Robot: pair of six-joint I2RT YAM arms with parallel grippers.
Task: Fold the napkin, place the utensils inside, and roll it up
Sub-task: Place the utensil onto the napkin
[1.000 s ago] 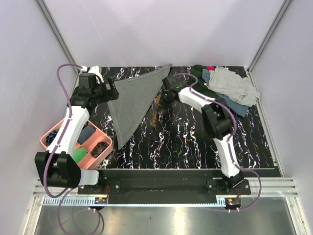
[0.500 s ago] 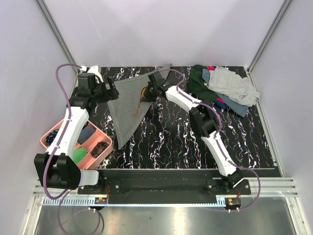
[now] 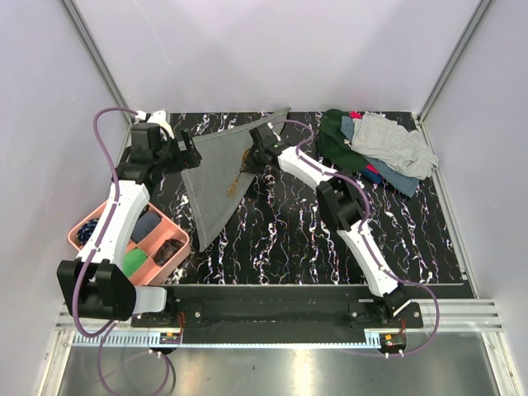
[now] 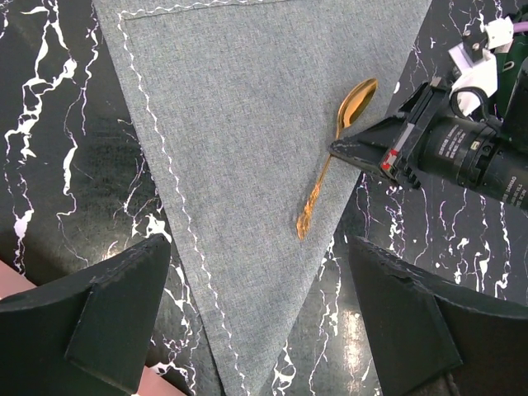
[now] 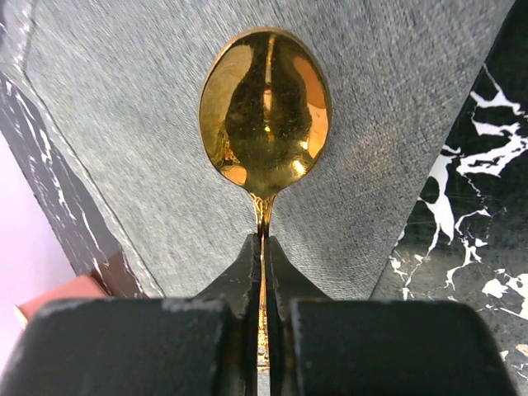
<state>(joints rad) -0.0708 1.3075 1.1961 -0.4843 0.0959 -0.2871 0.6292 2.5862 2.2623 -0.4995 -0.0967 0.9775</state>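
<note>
Carried leftward from beside the cloth, the right claw (image 3: 250, 161) is now at the folded grey napkin's (image 3: 210, 169) right edge, near the worktop's (image 3: 313, 239) far edge. It is clenched on the gold spoon's (image 4: 327, 169) handle, with the bowl over the fabric. The left claw (image 3: 188, 153) hovers, spread wide, by the napkin's left corner.

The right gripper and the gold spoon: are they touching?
Touching. The right wrist view shows the right gripper shut on the spoon just below its bowl.

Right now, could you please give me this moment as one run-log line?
napkin: folded triangle, flat | spoon: over napkin's edge, pinched by right gripper | left gripper: open, above napkin, empty
</note>
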